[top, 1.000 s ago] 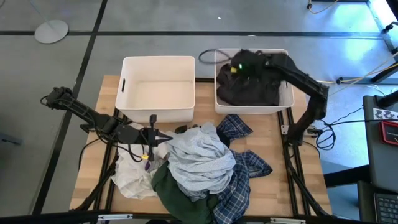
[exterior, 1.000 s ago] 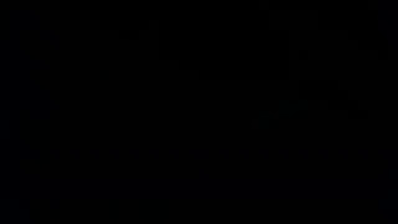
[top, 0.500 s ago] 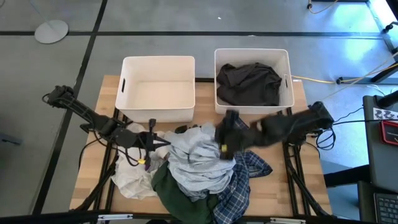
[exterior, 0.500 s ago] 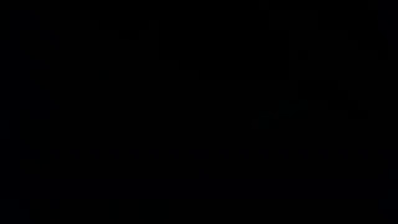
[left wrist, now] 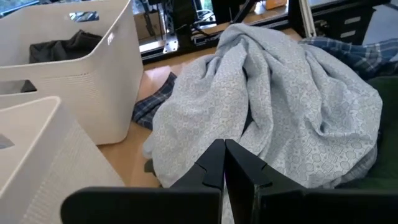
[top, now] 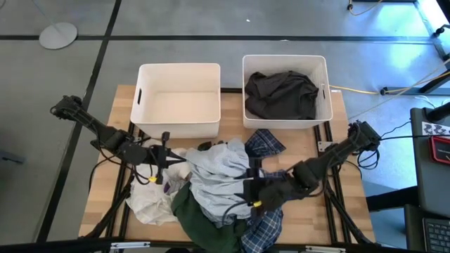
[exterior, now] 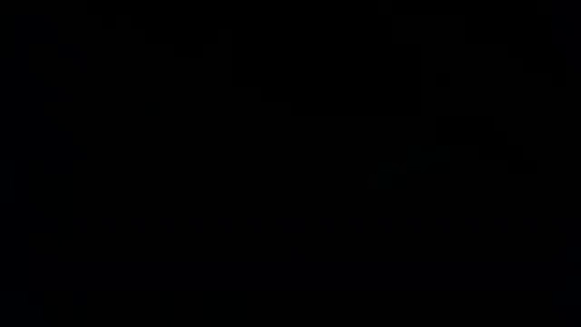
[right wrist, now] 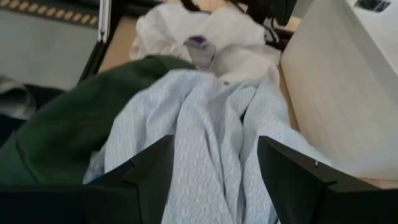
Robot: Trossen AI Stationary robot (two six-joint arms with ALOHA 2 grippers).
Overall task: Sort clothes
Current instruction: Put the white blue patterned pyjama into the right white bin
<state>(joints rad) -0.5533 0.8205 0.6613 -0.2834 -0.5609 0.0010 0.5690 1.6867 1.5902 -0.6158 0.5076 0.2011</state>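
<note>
A pile of clothes lies on the wooden table: a pale grey-blue garment (top: 221, 179) on top, a white one (top: 151, 200) at the left, a dark green one (top: 197, 221) at the near edge and a navy-and-white plaid shirt (top: 271, 144) under the right side. A dark grey garment (top: 281, 95) lies in the right bin (top: 285, 57). My left gripper (top: 181, 159) is shut, its tips at the pale garment's left edge (left wrist: 205, 143). My right gripper (top: 247, 188) is open, over the pale garment's right side (right wrist: 205, 137). The low view is black. My left gripper points level from the table's left at the pale garment's left edge; I cannot tell whether its shut fingertips (left wrist: 214, 163) touch the cloth. My right gripper's open fingers (right wrist: 155, 162) stand over the pale garment from the right; I cannot tell whether they touch it.
The left white bin (top: 179, 67) stands at the far side of the table with nothing showing in it, close beside my left arm. The right bin stands next to it. Bare wood shows at the table's right (top: 330, 190) and far left (top: 119, 105).
My right gripper has swung from over the right bin toward the table's near edge and down, and now stands over the right side of the pile. The dark grey garment lies uncovered in the right bin.
</note>
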